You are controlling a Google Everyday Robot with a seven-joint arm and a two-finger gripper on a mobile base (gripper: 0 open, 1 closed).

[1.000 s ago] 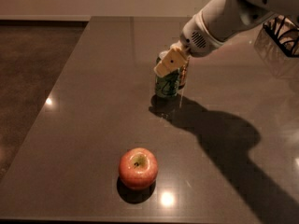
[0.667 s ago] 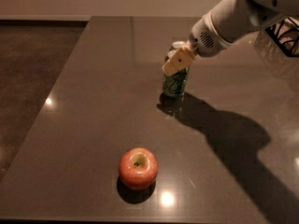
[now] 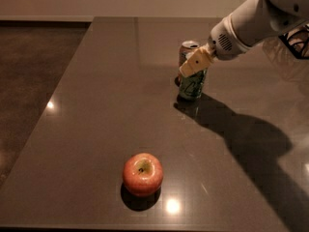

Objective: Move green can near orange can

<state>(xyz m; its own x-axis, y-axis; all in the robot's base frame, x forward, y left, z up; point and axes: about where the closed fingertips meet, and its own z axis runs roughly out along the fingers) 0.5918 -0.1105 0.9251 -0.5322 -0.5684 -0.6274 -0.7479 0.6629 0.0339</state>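
Green can [image 3: 192, 86] is right in the jaws, folks! The gripper [image 3: 193, 66] has come in at a slant from the right and is clamped on the can's upper part, closed down to the can's width with the can between them. The lower body and its pale lettering show below the jaws. The base sits at table [image 3: 96, 110] level; whether it is resting or just a hair off the surface, I cannot tell.

And look just behind the jaws: there is the orange can [image 3: 185, 55], upright, silver top showing, just beside the green one. From this angle they overlap, so I cannot tell if they touch or stand slightly apart. The apple [image 3: 142, 174] is well away on the near side of the jaws, no part of this play.

So where do we stand? By my reading, the carry is all but done, since green is already next to orange. What's left looks simple: settle the can flat, open the jaws, and lift clear without nudging either can over.
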